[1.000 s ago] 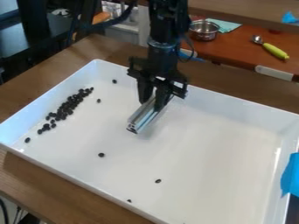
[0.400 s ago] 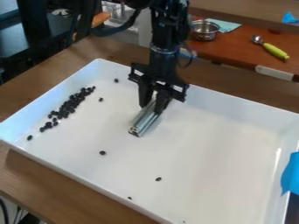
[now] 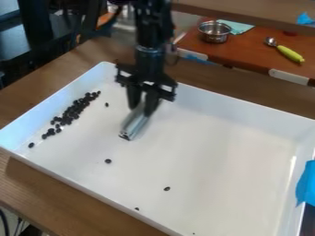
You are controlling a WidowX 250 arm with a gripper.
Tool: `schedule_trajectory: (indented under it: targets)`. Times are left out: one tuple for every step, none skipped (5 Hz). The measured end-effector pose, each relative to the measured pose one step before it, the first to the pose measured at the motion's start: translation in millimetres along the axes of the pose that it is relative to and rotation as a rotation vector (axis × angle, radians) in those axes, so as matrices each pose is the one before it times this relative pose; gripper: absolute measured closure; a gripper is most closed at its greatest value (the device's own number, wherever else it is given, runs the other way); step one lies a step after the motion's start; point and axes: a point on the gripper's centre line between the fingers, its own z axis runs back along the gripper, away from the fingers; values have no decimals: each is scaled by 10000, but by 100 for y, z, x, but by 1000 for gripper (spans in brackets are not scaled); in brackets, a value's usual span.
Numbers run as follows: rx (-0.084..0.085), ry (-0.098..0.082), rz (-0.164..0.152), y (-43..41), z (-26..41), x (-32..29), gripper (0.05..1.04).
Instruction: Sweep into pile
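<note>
The gripper (image 3: 141,105) hangs over the upper left part of the white tray (image 3: 230,143), shut on a silvery metal bar (image 3: 135,123) that slants down to the lower left. Dark beans form a long, narrow pile (image 3: 72,110) along the tray's left wall, to the left of the bar and apart from it. One bean (image 3: 106,104) lies just right of the pile, and another (image 3: 31,145) below its lower end. Further loose beans (image 3: 108,161) are scattered toward the tray's front, one of them (image 3: 166,188) near the front middle.
Low tray walls surround the beans. Blue tape (image 3: 306,184) covers part of the right wall. Behind the tray, a metal pot (image 3: 214,32), a green cloth (image 3: 237,26) and a spoon with a yellow-green handle (image 3: 289,53) lie on a reddish-brown surface.
The gripper has moved left with the bar, first shifting a little and then further toward the pile. The bean near the back wall is now hidden behind the arm.
</note>
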Motion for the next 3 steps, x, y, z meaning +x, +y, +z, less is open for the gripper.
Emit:
schedule_trajectory:
  targets:
    - [350,299,550,2754,-149,-1240,731]
    - [799,247,502,1568,-82,-494,731]
    - [1040,232,709,2423,-253,-989,731]
